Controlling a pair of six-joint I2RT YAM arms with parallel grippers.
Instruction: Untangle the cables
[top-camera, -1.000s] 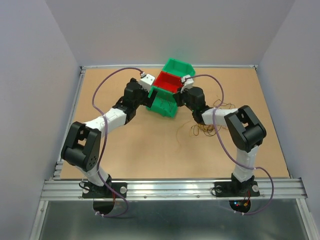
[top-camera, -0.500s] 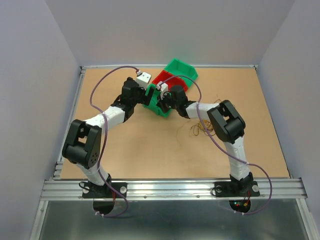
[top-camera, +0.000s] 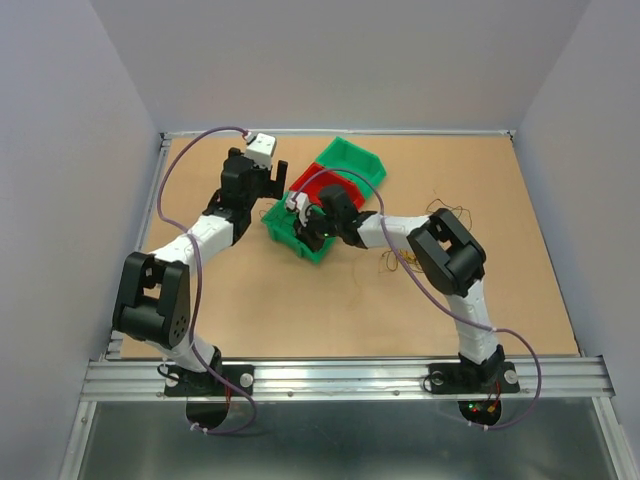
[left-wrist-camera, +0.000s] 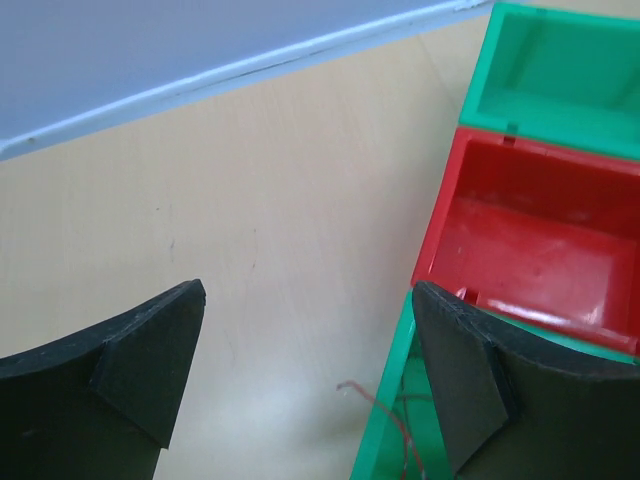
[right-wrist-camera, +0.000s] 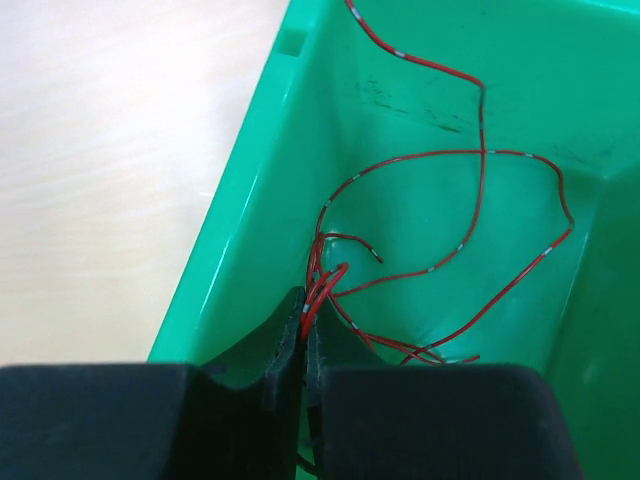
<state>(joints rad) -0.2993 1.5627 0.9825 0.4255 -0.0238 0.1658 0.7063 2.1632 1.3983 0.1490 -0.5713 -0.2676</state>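
where the right claw (right-wrist-camera: 304, 318) is: down inside the near green bin (right-wrist-camera: 250, 200), close to the wall that shows on the left of my wrist view.
right claw state: tips pressed almost together, pinching a few small loops of the red wire (right-wrist-camera: 482, 130).
red wire: very thin, red with pale bands. it curls across the bin floor in one wide loop, and a strand climbs the far wall and leaves my wrist view.
left claw (left-wrist-camera: 305, 360): spread wide and holding nothing. it hangs above the bare table (top-camera: 300, 310), just beside the bins on their left.
left wrist view: between my two fingers i see a red strand in the near green bin, its end reaching past the rim over the table.
bins: three touching in a row that runs away toward the back right. the order is near green bin, red bin (top-camera: 338, 183), far green bin (top-camera: 362, 158).
loose wires (top-camera: 400, 262): a small brownish tangle on the table to the right of the bins, partly under my right forearm. a few more thin strands curl further right, and all of them lie well apart from the left claw.
tangle detail: too fine from above for me to tell how the strands cross.
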